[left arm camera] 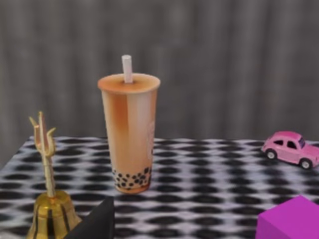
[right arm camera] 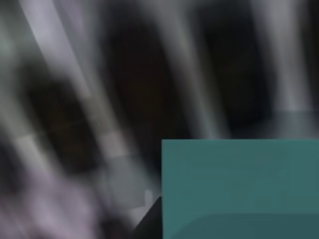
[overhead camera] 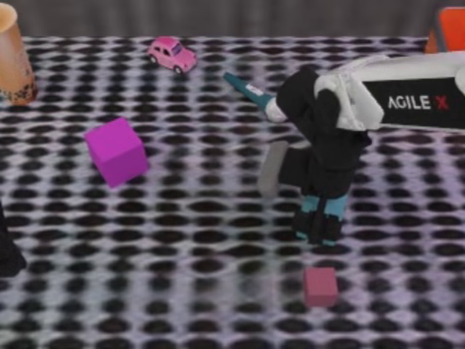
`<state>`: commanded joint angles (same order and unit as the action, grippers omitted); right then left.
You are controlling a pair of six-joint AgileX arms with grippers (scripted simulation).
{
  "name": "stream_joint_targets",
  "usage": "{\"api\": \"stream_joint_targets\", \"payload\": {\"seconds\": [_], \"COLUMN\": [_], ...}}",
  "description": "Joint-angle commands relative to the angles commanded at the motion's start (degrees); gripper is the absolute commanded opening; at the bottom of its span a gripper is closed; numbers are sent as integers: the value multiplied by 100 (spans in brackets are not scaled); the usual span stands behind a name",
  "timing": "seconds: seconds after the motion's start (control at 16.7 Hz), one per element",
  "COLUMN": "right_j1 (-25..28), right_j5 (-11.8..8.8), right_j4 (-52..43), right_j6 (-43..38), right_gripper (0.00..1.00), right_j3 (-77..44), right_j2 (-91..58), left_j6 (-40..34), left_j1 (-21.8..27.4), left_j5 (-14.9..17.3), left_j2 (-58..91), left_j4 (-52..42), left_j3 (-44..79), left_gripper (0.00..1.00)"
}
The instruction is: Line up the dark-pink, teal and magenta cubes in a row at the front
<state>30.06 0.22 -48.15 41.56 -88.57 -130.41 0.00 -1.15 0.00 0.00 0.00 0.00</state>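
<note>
My right gripper [overhead camera: 317,231] hangs right of the table's middle, pointing down, shut on the teal cube [right arm camera: 239,189]. In the top view only slivers of the teal cube [overhead camera: 335,206] show between the dark fingers. The small dark-pink cube [overhead camera: 320,286] lies on the cloth just in front of that gripper, apart from it. The large magenta cube [overhead camera: 115,151] sits at the middle left, and its corner [left arm camera: 291,221] shows in the left wrist view. My left arm [overhead camera: 6,251] is parked at the left edge, open, with one dark finger [left arm camera: 97,221] in view.
A pink toy car [overhead camera: 172,54] stands at the back, with a teal-handled tool [overhead camera: 247,89] to its right. A bubble tea cup [overhead camera: 11,58] is at the back left corner, a gold bell [left arm camera: 52,214] stands near it, and an orange object [overhead camera: 447,29] is at the back right.
</note>
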Motion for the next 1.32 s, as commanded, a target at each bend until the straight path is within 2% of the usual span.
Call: {"api": "stream_joint_targets", "payload": {"seconds": [0.42,0.84,1.14,1.32], "right_j1": [5,45,34,362], "right_j5": [-43,-47,-48,-47], "right_j4": [-187,-1409,-1405,-1397], "right_j6": [-39,-33,-44,-64], "right_gripper": [0,0,0,0], "right_j3": [-91,-786,-774,-614], "right_j2": [160,664,659,826], "left_j6": [0,0,0,0], "left_j1": [0,0,0,0], "left_j5": [0,0,0,0], "left_j2": [0,0,0,0], "left_j4": [0,0,0,0], "left_j3": [0,0,0,0], "left_gripper": [100,100,100,100]}}
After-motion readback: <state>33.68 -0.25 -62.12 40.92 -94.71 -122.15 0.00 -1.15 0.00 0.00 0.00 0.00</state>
